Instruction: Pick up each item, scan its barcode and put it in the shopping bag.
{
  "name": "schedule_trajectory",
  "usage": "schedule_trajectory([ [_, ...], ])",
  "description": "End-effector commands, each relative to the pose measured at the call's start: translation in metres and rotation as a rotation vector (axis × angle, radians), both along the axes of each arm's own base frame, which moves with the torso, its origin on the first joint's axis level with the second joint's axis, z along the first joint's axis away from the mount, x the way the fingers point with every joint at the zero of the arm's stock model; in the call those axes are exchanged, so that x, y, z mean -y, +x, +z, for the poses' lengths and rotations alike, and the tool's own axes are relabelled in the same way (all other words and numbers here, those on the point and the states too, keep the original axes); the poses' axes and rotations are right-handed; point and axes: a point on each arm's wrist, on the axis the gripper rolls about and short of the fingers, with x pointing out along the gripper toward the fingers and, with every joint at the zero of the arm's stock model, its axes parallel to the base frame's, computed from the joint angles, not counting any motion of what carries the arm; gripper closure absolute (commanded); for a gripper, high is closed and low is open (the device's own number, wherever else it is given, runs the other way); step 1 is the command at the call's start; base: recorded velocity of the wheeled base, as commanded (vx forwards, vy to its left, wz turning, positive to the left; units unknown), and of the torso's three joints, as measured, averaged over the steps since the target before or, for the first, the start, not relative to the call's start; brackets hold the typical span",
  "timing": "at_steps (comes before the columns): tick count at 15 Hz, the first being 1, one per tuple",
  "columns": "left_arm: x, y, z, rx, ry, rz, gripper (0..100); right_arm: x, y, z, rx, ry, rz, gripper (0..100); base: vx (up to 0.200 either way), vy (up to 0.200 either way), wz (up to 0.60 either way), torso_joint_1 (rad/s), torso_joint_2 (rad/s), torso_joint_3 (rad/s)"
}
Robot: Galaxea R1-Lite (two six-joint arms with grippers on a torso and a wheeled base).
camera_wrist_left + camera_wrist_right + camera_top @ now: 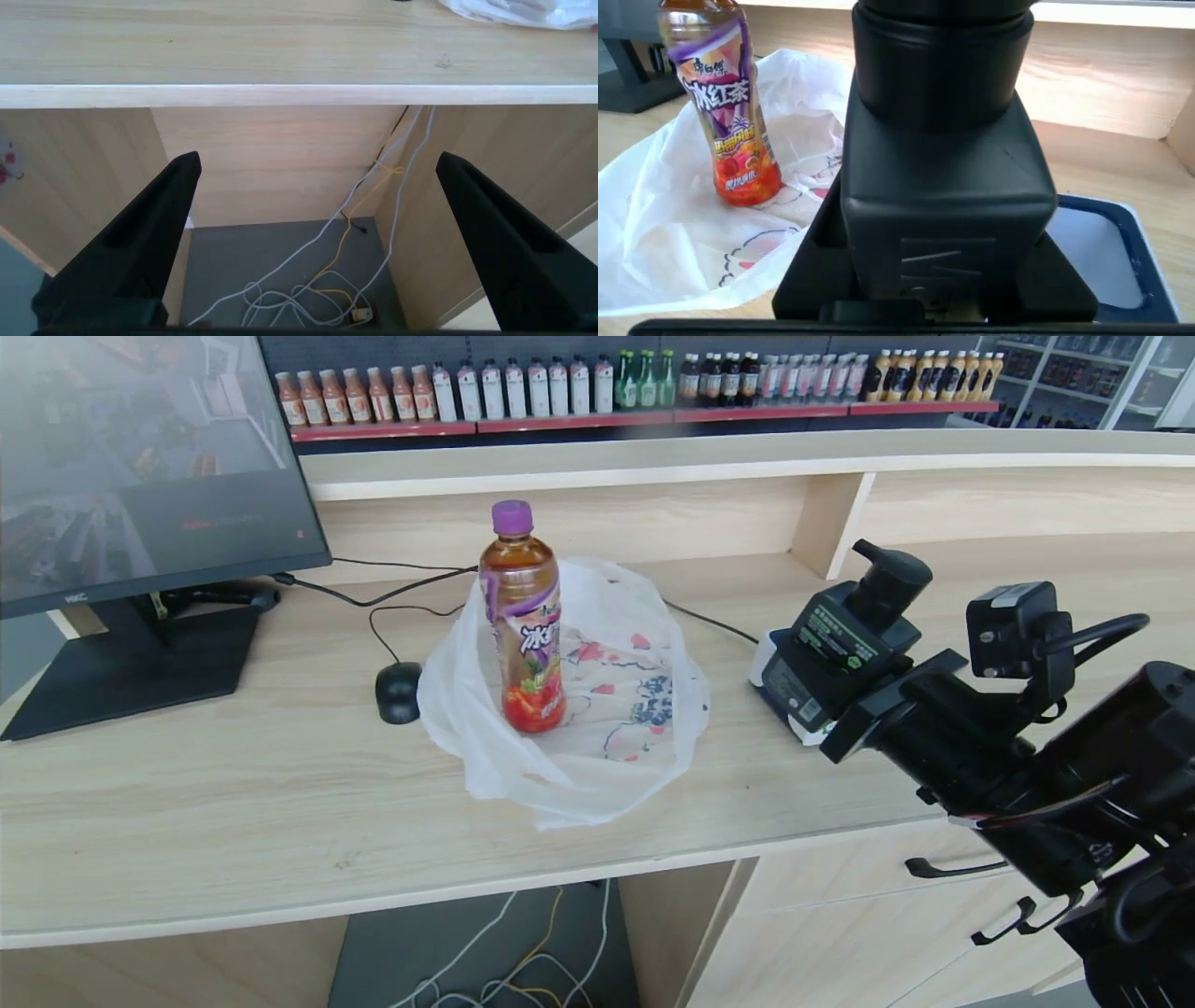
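An iced-tea bottle (523,616) with a purple cap stands upright inside the open white shopping bag (635,719) in the middle of the wooden counter (233,803). To the right of the bag, my right gripper (873,695) is shut on a black pump bottle (845,639), by a blue-and-white device (777,689). In the right wrist view the pump bottle is close up, with the bottle (724,112) and the bag (654,205) beyond it. My left gripper (313,252) is open with nothing between its fingers, below the counter's front edge (299,93).
A monitor (140,457) on a black stand is at the back left, with a black mouse (399,692) beside the bag. Loose cables (308,289) lie under the counter. Drawer handles (943,870) are under my right arm. A raised ledge (597,462) backs the counter.
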Motion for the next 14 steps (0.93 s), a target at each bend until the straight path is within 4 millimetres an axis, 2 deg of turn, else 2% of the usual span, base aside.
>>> schedule_trajectory([
  [1,0.0,0.0,0.0,0.0,-0.001,0.0,0,0.0001,-0.0011,0.0014,0.006,0.002,0.002,100,0.0,0.2,0.0,0.002,0.0,0.002],
  [5,0.0,0.0,0.0,0.0,0.001,0.0,0,-0.0002,-0.0006,0.0006,0.003,0.001,0.002,100,0.0,0.2,0.0,0.0,0.0,0.004],
  [14,0.0,0.0,0.0,0.0,-0.001,0.0,0,-0.0035,0.0058,-0.0037,-0.008,-0.005,0.002,100,0.0,0.0,0.0,0.0,0.0,0.0],
])
